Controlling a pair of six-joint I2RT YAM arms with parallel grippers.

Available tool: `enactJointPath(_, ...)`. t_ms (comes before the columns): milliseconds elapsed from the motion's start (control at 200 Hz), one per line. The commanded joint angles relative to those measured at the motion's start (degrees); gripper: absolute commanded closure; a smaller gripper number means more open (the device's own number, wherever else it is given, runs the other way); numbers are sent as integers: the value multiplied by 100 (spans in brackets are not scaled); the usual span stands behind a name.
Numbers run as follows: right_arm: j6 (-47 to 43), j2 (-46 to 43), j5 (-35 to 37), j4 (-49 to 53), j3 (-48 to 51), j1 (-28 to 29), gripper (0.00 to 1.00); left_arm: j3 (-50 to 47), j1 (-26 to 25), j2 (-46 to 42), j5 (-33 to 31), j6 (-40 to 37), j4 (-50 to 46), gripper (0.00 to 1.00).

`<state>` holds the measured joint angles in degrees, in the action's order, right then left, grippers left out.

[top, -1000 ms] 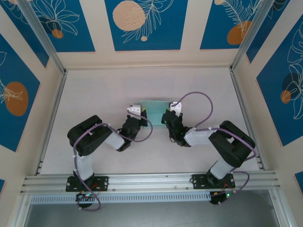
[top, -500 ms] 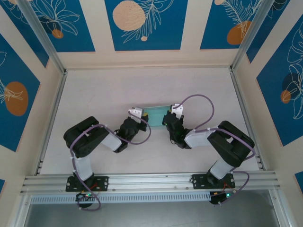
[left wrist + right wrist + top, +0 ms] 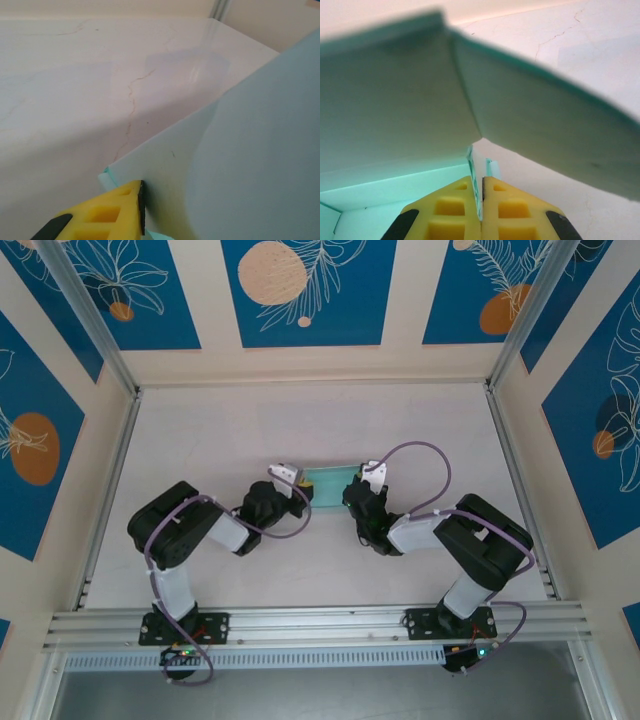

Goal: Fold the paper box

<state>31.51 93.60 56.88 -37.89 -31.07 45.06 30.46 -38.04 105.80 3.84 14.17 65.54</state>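
So the right gripper point(image 3: 481, 192) is clenched on the pale light-blue thin-card paper box point(image 3: 330, 482), center frame. The left gripper point(image 3: 298, 485) jaws, can't tell. A one-sided hold might twist it and crease it wrong.

Seen from above, the light is bright and even, with only soft, short shadows on the table point(image 3: 200, 440). My left wrist view catches a pale glare patch on the tabletop. The box point(image 3: 250, 150) up close is soft, with a curved shadow across it. In my right wrist view its upper edge blurs, while my fingers point(image 3: 445, 212) stay sharp.
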Motion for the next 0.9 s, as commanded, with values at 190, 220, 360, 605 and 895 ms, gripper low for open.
enactJointPath(190, 240, 320, -447, 1230, 181, 126, 94, -80, 261, 165, 2765, -213, -744, 59)
enactJointPath(220, 253, 323, -417, 1280, 165, 126, 94, -114, 258, 143, 2864, -246, -750, 53)
enactJointPath(360, 421, 334, -226, 1544, 75, 142, 94, -340, 259, 17, 2867, -332, -762, 45)
enactJointPath(605, 527, 352, -152, 1653, 48, 139, 95, -769, 563, -252, 2780, -76, -377, 45)
enactJointPath(895, 498, 456, -255, 1475, 79, 133, 95, -1310, 858, -1531, 2515, -85, -866, 45)
